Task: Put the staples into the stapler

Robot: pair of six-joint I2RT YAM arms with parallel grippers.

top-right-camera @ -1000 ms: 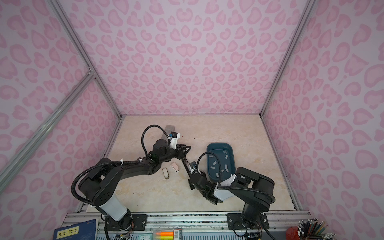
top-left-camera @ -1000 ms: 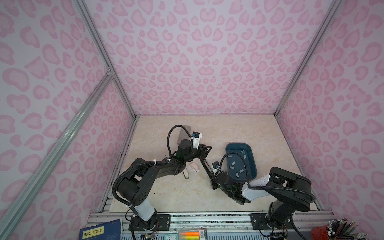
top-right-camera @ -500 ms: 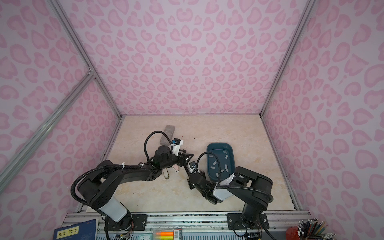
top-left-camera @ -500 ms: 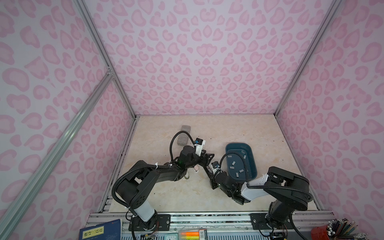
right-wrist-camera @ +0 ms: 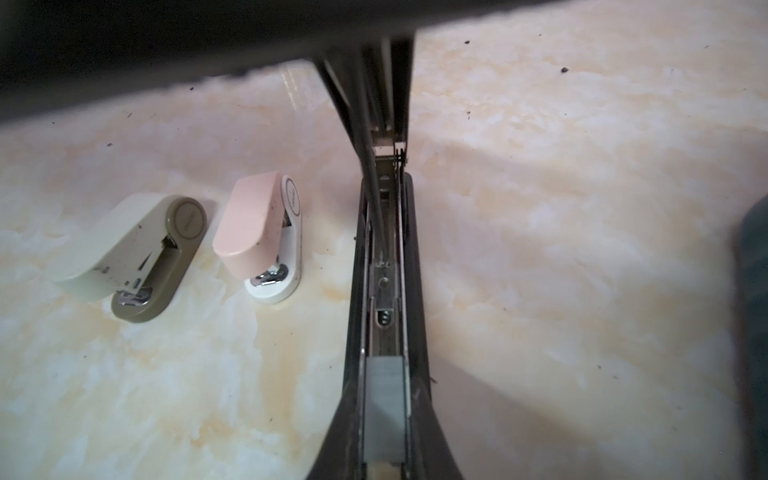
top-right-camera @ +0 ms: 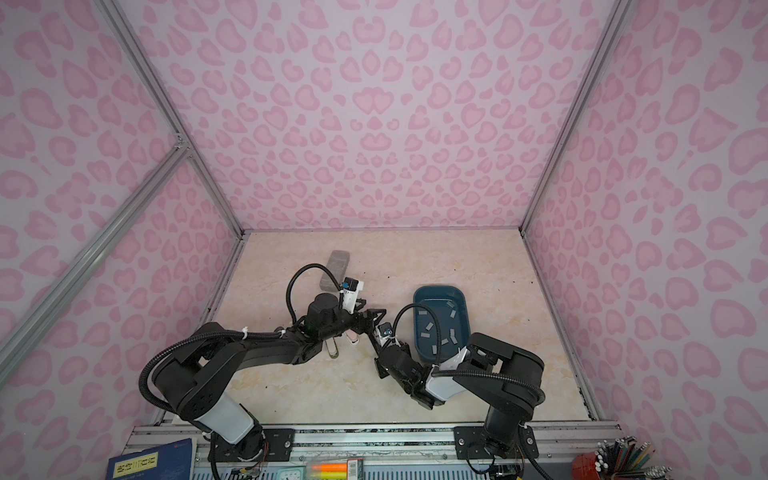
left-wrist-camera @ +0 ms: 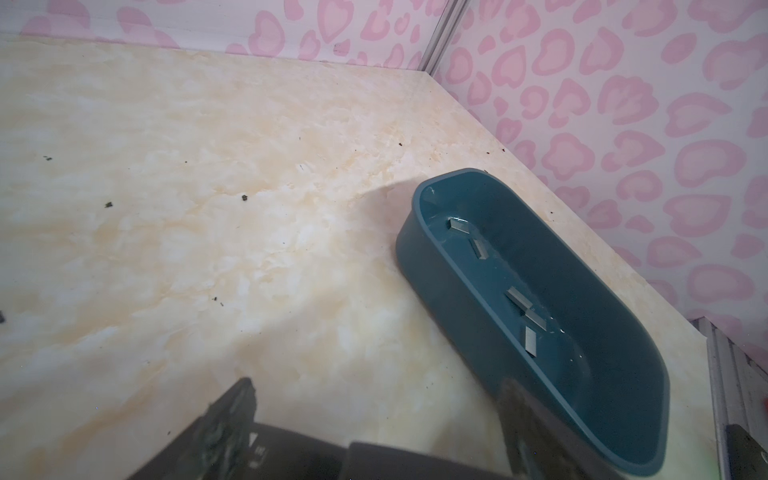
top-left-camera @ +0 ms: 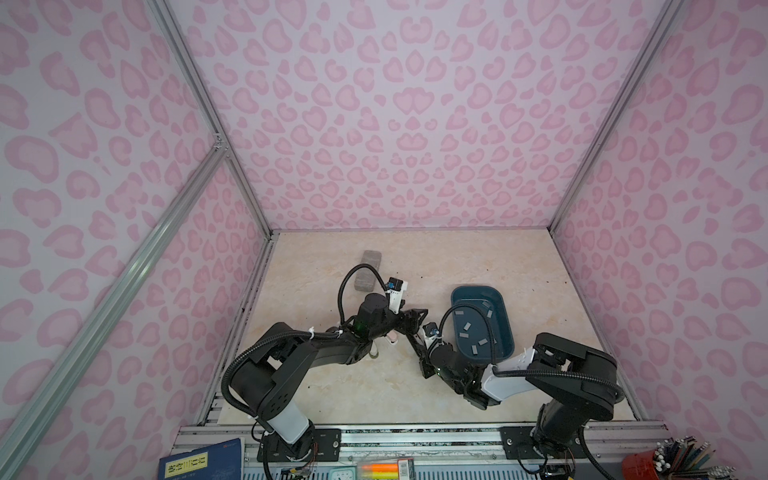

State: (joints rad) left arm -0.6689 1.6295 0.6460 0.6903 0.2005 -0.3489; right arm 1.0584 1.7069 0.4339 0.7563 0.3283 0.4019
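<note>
A cream marbled tabletop [top-left-camera: 457, 266] fills the lower middle of both top views. On it a grey speckled block [top-left-camera: 368, 271] lies left of centre, with a teal tray [top-left-camera: 478, 288] right of centre. A beige stapler [right-wrist-camera: 137, 249] and a pink stapler [right-wrist-camera: 259, 232] lie side by side near the opened black stapler [right-wrist-camera: 357, 291]. Dark specks [left-wrist-camera: 244, 198] dot the surface.

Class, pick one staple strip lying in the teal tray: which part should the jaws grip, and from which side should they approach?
Grip the staple strip across its narrow width, jaws on its two long edges near mid-length. Come straight down from above: it lies flat on the floor of the teal tray, whose raised walls would probably block a sideways approach.
</note>
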